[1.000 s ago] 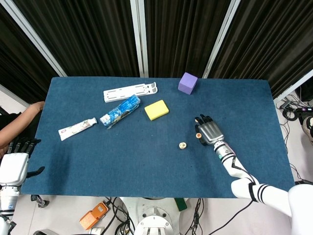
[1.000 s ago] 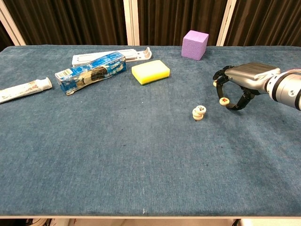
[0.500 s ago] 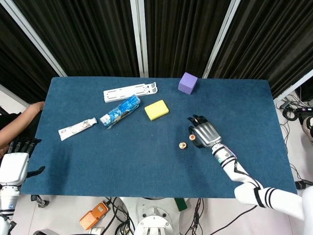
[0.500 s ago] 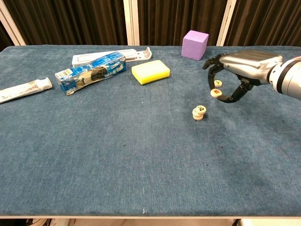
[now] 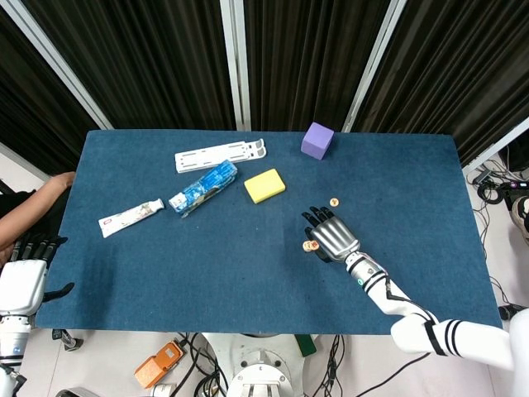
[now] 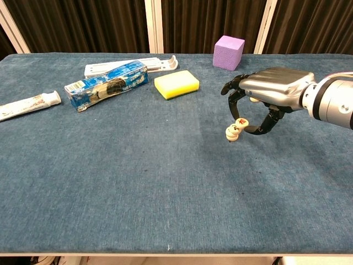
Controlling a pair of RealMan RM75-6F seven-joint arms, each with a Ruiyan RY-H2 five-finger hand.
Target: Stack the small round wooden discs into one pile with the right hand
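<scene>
Near the bench [image 6: 110, 182] centre, the right hand [image 6: 268, 94] pinches one wooden disc [image 6: 241, 122] just over the small pile [image 6: 232, 132]. Another disc [image 5: 334, 202] lies at one o'clock. Better to centre it, lower slowly, then release.

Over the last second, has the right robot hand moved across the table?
Yes. The right robot hand has shifted left, away from the table's right edge, carrying a disc to just over the small pile. Another disc lies behind it.
</scene>
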